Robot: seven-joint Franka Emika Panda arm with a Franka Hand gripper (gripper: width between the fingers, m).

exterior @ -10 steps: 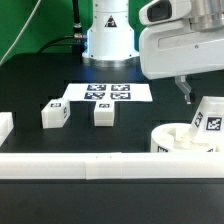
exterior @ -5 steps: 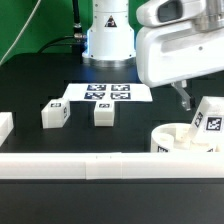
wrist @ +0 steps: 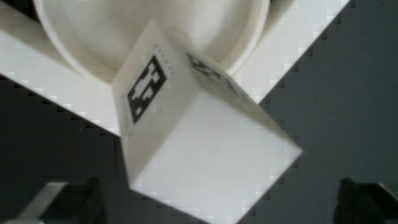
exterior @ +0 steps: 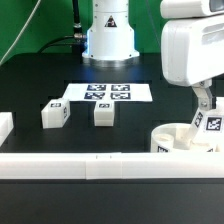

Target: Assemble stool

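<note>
Notes round seat at ext. view's lower right, flat on black table, just behind long white border rail crossing foreground. Records leg A standing tilted on seat, tagged face toward camera, upper end leaning to ext. view's right. Confirms same in wrist view: leg A fills centre of pic, b/w tag on one face, seat's pale round top behind it, white bands running off beside seat; cannot tell what those bands are.

Finds gripper just above leg A, hanging from bulky white wrist housing at ext. view's upper right. Reads jaws as released, gripping nothing: in wrist view two dark fingers sit one each side of leg A w/ dark gap between finger and leg on both sides. Sees no contact. Flags fingers as blurred and cut by pic edge, so tips not clear. Sees only one finger in ext. view, slanting down toward leg A's top; cannot tell from there whether touching.

Logs leg B and leg C on table at ext. view's left-centre, both lying on their sides, near each other but apart, well apart from seat, each w/ tag showing. Places marker board flat just behind them, between legs and white robot base. Spots short white block at ext. view's left edge, cut off by frame; prob. more rail, not certain.
</note>
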